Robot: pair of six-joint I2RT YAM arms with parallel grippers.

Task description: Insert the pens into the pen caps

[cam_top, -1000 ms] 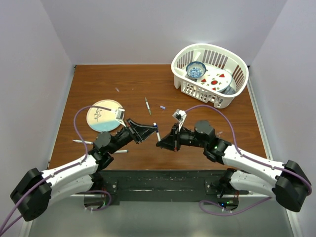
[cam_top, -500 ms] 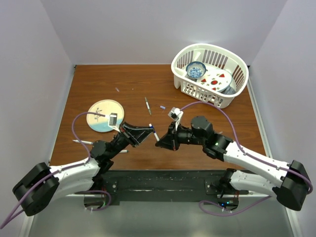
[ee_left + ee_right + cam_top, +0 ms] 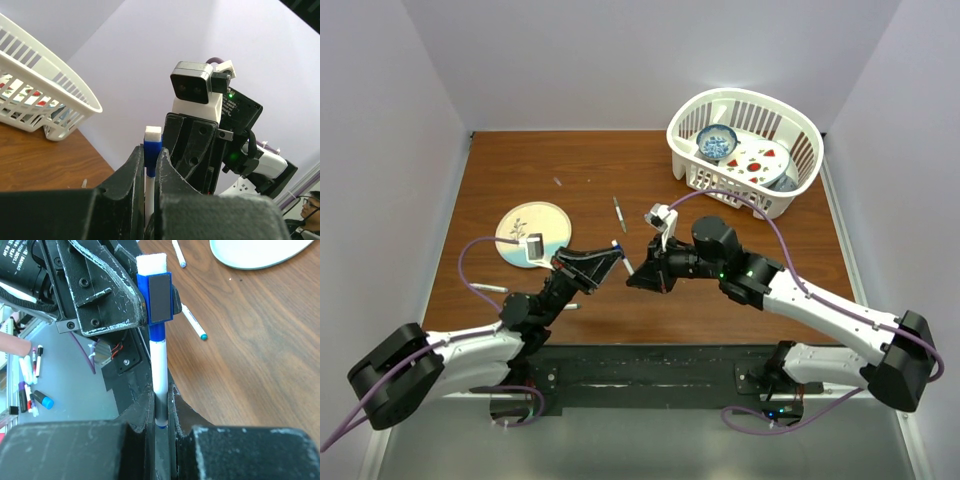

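Note:
A white pen [image 3: 159, 365] with a blue pen cap [image 3: 160, 295] on its end is held above the table between both grippers. My right gripper [image 3: 160, 400] is shut on the pen's dark lower end. My left gripper [image 3: 148, 155] is shut on the blue cap [image 3: 152, 147] and the shaft just below it. In the top view the capped pen [image 3: 620, 255] spans from the left gripper [image 3: 610, 262] to the right gripper [image 3: 638, 277]. Other pens lie loose on the table: one at mid-table [image 3: 619, 213] and two at the near left [image 3: 488, 287] [image 3: 565, 306].
A round beige plate [image 3: 532, 218] lies on the left of the table. A white basket [image 3: 745, 150] with a blue bowl and dishes stands at the far right. A tiny grey cap [image 3: 558, 182] lies toward the back. A teal-tipped pen [image 3: 192, 322] lies under the grippers.
Both grippers have shifted left and slightly farther from the bases, carrying the pen between them. The loose pens have not moved.

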